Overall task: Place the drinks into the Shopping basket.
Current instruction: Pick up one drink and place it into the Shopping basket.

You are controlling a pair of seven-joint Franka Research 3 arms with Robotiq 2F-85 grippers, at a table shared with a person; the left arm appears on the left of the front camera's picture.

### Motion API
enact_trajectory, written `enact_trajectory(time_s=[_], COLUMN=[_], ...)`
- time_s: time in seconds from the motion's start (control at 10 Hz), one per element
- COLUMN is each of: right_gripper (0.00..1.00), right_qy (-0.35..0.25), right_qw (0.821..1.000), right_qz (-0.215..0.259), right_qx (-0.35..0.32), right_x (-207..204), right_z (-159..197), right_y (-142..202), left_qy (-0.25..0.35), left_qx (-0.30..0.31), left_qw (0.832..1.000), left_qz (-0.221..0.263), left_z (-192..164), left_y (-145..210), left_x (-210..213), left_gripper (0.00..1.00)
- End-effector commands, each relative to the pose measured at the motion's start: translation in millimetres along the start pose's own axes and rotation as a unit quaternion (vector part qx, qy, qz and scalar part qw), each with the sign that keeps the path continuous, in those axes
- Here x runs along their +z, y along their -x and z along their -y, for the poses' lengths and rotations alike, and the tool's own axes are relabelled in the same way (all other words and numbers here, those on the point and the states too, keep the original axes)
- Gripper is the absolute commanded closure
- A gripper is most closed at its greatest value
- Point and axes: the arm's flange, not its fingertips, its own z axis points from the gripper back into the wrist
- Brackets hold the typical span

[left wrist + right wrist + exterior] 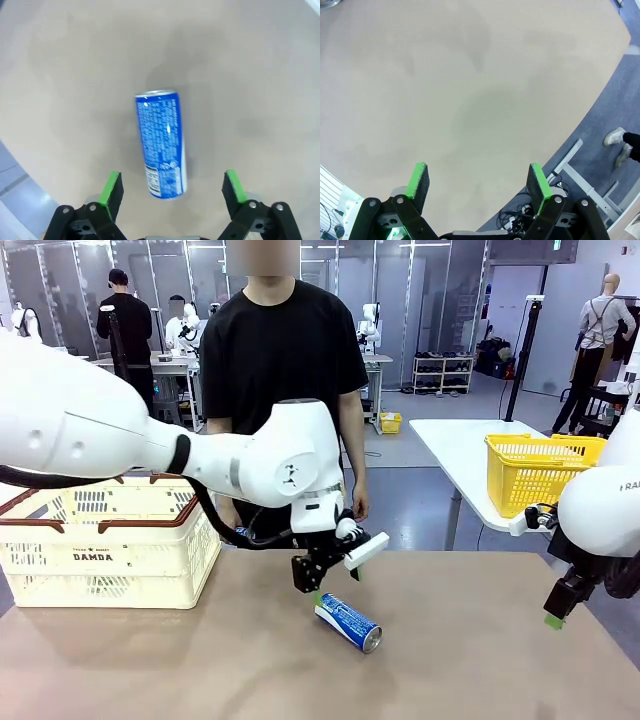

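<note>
Your left tool point(333, 585) point(172, 176) is spread wide and grips nothing; it hangs just above one of two drinks on show, a blue can point(348, 623) point(161, 145) lying on its side on the tabletop point(460, 670), roughly mid-table; in the front view one green pad sits right over the can's far end, but you cannot tell from there whether it touches; in the left wrist view the can runs lengthwise up the middle, its near end level with the two pads point(112, 187), bare tabletop showing on both sides, so no contact at the flanks; the silver rim is at the can's far end in that view, and in the front view the silver end faces the robot's right. The Shopping basket point(60, 575) stands on the tabletop at the robot's left, well apart from the can; the left arm crosses in front of it and you cannot tell what is inside. Your right tool point(555, 618) point(477, 175) is also wide open with nothing between its pads; it hangs over bare tabletop near the right edge, well clear of the can. A person point(280, 360) stands at the far side behind the left arm; a yellow basket point(540, 475) sits on another table behind on the right.
</note>
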Motion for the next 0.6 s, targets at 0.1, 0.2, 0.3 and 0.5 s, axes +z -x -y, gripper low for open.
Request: enact_trajectory(time_s=[0.1, 0.2, 0.3, 0.5], right_gripper=[0.02, 0.02, 0.02, 0.02], right_qy=[0.001, 0.001, 0.001, 0.001], right_qw=[1.0, 1.0, 1.0, 1.0], right_qz=[-0.001, -0.001, -0.001, -0.001], right_qx=[-0.002, -0.002, -0.002, -0.002], right_x=[0.4, 0.4, 0.4, 0.4], right_z=[0.8, 0.8, 0.8, 0.8], right_y=[0.3, 0.3, 0.3, 0.3], left_qy=[0.01, 0.016, 0.021, 0.032], left_qx=[0.004, 0.014, 0.026, 0.046], left_qw=[1.0, 1.0, 0.999, 0.998], left_qz=[0.003, -0.004, -0.024, -0.038], left_z=[-23.5, -27.1, -29.1, -31.0], left_y=[-7.0, -9.2, -9.2, -10.0], left_x=[-19.8, -28.3, -33.5, -42.4], left_gripper=[0.0, 0.0, 0.0, 0.0])
